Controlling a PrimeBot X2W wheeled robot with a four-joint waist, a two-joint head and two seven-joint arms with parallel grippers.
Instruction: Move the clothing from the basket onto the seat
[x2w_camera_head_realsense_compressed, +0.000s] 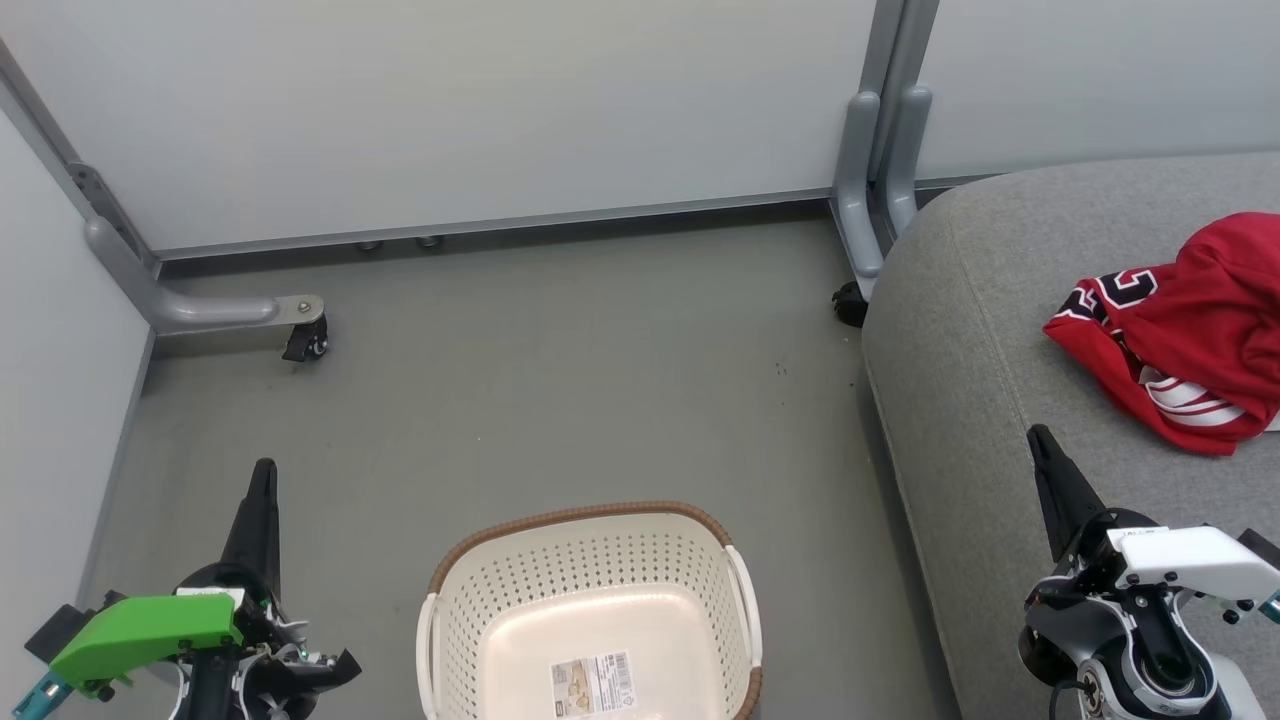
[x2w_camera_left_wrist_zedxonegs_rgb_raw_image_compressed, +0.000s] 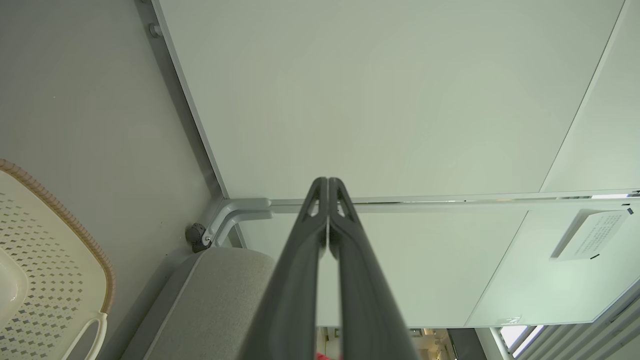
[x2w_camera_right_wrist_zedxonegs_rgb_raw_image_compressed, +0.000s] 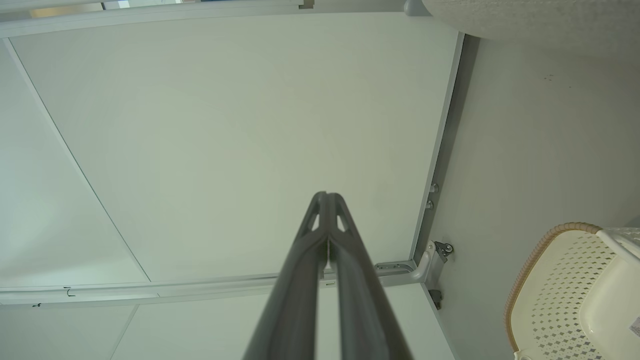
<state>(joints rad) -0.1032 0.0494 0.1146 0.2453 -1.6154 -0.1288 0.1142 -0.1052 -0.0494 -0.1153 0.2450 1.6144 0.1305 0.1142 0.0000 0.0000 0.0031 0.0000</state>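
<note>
- both grippers pinched shut, empty: left gripper (x2w_camera_head_realsense_compressed: 264, 478), right gripper (x2w_camera_head_realsense_compressed: 1042, 445)
- red jersey heap (x2w_camera_head_realsense_compressed: 1195, 330) lies on the sofa cushion (x2w_camera_head_realsense_compressed: 960, 400); basket (x2w_camera_head_realsense_compressed: 580, 516) looks empty
- soft, light, floppy; i'd pinch a raised fold

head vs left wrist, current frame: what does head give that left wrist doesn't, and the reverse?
Head, not left wrist: right claw, shut; the label inside the basket; the red clothing heaped on the seat (left wrist has at most a red sliver at its bottom edge).
Left wrist, not head: a paper notice on the wall panel; window slats at lower right.
Both: basket, seat, left claw shut, grey floor, caster foot beside the seat.
</note>
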